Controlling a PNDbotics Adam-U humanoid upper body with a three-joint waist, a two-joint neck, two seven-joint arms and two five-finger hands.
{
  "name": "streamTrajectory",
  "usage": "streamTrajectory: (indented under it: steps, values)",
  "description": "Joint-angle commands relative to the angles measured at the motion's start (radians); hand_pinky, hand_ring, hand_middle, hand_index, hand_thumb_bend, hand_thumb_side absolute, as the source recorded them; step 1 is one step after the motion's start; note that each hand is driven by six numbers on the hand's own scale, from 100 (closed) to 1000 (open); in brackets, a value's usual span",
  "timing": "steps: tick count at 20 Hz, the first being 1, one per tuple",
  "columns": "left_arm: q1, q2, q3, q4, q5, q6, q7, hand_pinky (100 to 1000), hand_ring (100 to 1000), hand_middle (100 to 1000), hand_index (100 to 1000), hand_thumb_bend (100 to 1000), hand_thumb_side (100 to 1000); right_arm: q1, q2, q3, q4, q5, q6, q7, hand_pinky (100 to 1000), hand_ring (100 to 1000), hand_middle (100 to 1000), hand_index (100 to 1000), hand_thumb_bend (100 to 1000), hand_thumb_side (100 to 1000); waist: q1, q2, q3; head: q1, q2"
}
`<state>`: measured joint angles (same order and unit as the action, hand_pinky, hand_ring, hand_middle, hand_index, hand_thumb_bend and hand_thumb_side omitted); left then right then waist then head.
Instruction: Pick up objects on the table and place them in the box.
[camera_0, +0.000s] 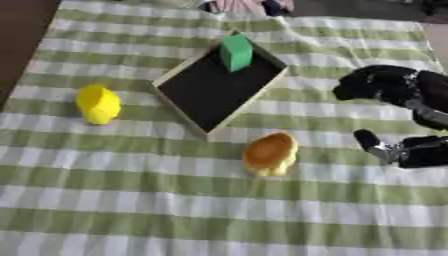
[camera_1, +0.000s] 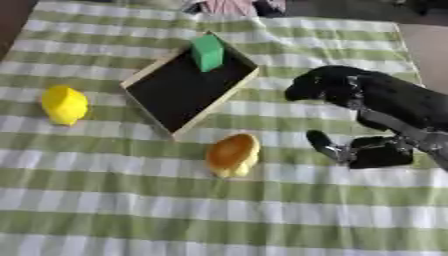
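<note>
The green block (camera_0: 235, 52) is already sat in the far corner of the box (camera_0: 179, 97). The orange piece (camera_0: 269, 153) lies mid-table, near the right hand (camera_1: 350, 120), which is spread wide and empty. It's probably best approached from above, then closed on at the sides.

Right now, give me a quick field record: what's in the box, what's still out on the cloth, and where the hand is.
box: dark tray with a light rim, set askew on the checked cloth
in box: green block, at the far corner
left of box: yellow object, on the cloth
near side of box: orange object, on the cloth
right hand: right of the orange object, apart from it, holding nothing
left hand: not in view
</note>
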<state>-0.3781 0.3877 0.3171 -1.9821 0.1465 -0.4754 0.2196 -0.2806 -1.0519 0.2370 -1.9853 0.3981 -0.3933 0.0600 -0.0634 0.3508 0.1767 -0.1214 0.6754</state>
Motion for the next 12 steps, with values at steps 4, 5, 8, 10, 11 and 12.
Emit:
streamTrajectory:
  steps: [4,5,8,10,11,12]
  values:
    - [-0.007,0.023,-0.003,-0.018,0.013,0.002,-0.014,737,784,732,848,100,494,-0.041,-0.016,0.043,-0.015,0.017,0.057,0.082,948,909,828,920,100,156,0.003,-0.022,0.005,-0.006,-0.006]
    - [-0.008,0.023,-0.004,-0.018,0.014,0.002,-0.016,737,784,732,849,100,494,-0.045,-0.014,0.05,-0.015,0.019,0.064,0.093,950,910,829,921,100,169,0.002,-0.022,0.006,-0.006,-0.006]
    - [-0.01,0.022,-0.005,-0.018,0.017,0.004,-0.019,737,785,733,849,100,495,-0.053,-0.012,0.073,-0.015,0.041,0.075,0.129,958,916,830,935,100,228,0.001,-0.022,0.01,-0.008,-0.006]
    - [-0.011,0.022,-0.006,-0.018,0.019,0.004,-0.021,737,785,733,849,100,497,-0.053,-0.011,0.085,-0.015,0.06,0.074,0.147,961,917,827,936,100,283,0.0,-0.022,0.011,-0.006,-0.005]
    - [-0.011,0.022,-0.007,-0.018,0.021,0.005,-0.022,736,785,733,849,100,498,-0.053,-0.011,0.091,-0.015,0.069,0.075,0.153,961,916,824,935,100,337,0.0,-0.022,0.012,-0.005,-0.004]
    - [-0.012,0.021,-0.008,-0.018,0.022,0.006,-0.023,736,785,733,849,100,499,-0.053,-0.011,0.097,-0.015,0.078,0.077,0.155,961,914,823,932,100,388,-0.001,-0.022,0.012,-0.004,-0.004]
